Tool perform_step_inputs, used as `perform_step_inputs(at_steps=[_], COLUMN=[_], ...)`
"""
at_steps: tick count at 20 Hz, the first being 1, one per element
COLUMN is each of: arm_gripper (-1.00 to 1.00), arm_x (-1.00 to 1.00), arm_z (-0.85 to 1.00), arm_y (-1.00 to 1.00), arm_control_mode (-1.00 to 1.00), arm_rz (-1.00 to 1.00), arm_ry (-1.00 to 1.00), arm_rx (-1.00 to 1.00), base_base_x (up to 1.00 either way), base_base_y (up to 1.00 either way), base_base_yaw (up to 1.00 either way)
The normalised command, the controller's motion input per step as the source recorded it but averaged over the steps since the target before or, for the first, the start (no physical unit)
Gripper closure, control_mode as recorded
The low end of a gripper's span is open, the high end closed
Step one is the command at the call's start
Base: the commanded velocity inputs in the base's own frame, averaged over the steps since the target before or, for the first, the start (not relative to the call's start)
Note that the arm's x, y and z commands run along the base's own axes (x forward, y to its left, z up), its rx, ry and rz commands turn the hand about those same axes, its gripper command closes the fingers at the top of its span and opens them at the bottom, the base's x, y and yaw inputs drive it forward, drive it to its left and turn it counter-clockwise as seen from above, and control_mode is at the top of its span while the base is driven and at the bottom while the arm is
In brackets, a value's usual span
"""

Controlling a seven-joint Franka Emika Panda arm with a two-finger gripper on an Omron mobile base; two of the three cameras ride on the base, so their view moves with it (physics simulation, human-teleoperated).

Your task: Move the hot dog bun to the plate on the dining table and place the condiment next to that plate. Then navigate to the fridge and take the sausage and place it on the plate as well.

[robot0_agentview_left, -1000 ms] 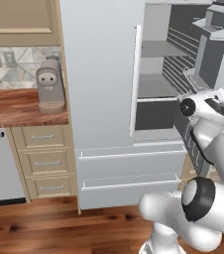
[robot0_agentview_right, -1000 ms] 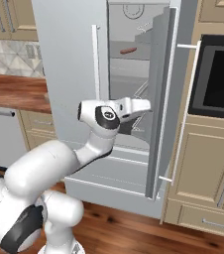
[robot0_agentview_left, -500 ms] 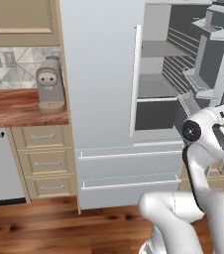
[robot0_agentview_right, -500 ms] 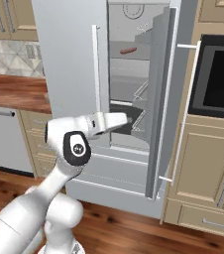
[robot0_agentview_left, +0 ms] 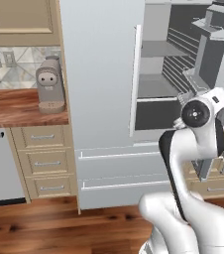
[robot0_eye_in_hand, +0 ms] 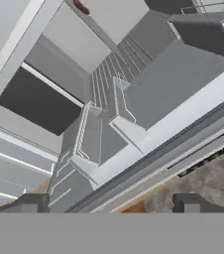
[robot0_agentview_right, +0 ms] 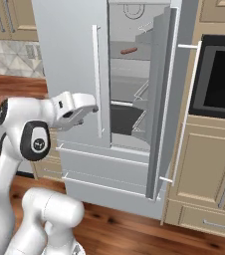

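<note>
So the gripper [robot0_eye_in_hand: 109,202] is spread wide with nothing between its dark fingertips [robot0_eye_in_hand: 30,203], just hanging in front of the open fridge [robot0_agentview_right: 134,99] (the hand view is rolled, so everything looks slanted). The sausage [robot0_agentview_right: 128,51] is a small reddish-brown cylinder lying on an upper shelf inside, well above the hand. The fridge is smooth pale grey, with wire racks on its open door [robot0_agentview_right: 159,99]. To the left a wooden counter [robot0_agentview_left: 20,106] holds a beige coffee machine [robot0_agentview_left: 51,84] over tan drawers.
</note>
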Motion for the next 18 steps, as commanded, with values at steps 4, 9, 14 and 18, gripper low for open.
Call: perform_step_inputs(at_steps=[4, 9, 14, 18], arm_gripper=[-1.00, -1.00, -1.00, -1.00], arm_x=[-0.03, 0.04, 0.25, 0.85], arm_z=[0.37, -0.18, -0.54, -0.51], arm_y=[1.00, 0.86, 0.39, 0.09], arm_control_mode=[-1.00, -1.00, -1.00, -1.00], arm_rz=[0.16, 0.04, -0.02, -0.09], arm_ry=[0.17, -0.03, -0.26, -0.27], arm_rx=[0.27, 0.37, 0.34, 0.12], base_base_x=[0.00, 0.00, 0.00, 0.00], base_base_y=[0.00, 0.00, 0.00, 0.00], base_base_yaw=[0.00, 0.00, 0.00, 0.00])
